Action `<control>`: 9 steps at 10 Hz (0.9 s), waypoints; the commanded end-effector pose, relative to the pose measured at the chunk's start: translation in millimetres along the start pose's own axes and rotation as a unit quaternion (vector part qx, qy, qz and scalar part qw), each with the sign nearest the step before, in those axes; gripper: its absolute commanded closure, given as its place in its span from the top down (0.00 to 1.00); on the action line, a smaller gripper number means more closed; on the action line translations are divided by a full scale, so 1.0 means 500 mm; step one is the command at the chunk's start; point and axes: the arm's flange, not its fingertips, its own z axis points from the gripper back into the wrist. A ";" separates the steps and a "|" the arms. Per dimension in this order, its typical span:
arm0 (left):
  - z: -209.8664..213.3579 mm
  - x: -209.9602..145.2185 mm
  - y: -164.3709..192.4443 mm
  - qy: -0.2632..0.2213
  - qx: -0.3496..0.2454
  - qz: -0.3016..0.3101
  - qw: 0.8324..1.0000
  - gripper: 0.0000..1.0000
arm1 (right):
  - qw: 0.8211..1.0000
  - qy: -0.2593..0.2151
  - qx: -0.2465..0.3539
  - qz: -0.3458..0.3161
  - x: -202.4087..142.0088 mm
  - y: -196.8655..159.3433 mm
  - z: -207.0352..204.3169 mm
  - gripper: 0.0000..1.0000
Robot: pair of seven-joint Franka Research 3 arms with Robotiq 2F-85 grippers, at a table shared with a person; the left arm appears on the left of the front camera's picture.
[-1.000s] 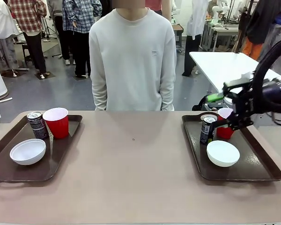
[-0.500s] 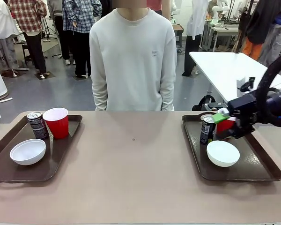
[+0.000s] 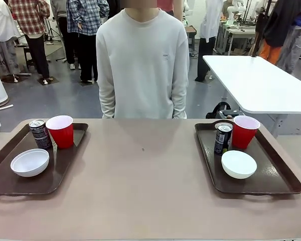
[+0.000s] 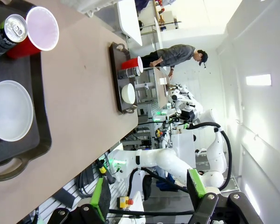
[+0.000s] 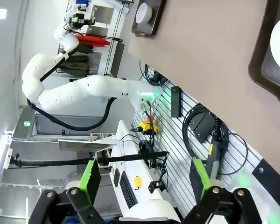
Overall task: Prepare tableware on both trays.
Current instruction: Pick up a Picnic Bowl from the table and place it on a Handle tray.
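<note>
Front view: each tray, left (image 3: 65,170) and right (image 3: 271,181), carries can, red cup, bowl, so both sets look complete. Left tool (image 4: 147,198) spread, empty, off desk (image 3: 140,191). Right tool (image 5: 144,184) likewise spread, empty.

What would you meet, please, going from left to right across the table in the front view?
White round bowl → slim dark drink can → red plastic cup → second dark can → second white bowl → second red cup, all on two dark brown rectangular plastic trays.
</note>
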 end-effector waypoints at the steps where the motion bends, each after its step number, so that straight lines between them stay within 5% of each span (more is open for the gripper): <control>1: 0.003 0.000 -0.006 -0.002 -0.008 0.000 1.000 0.87 | 1.000 -0.002 -0.002 0.003 0.063 -0.010 -0.041 1.00; 9: 0.003 0.000 -0.006 -0.002 -0.008 0.000 1.000 0.87 | 1.000 -0.002 -0.002 0.003 0.063 -0.010 -0.041 1.00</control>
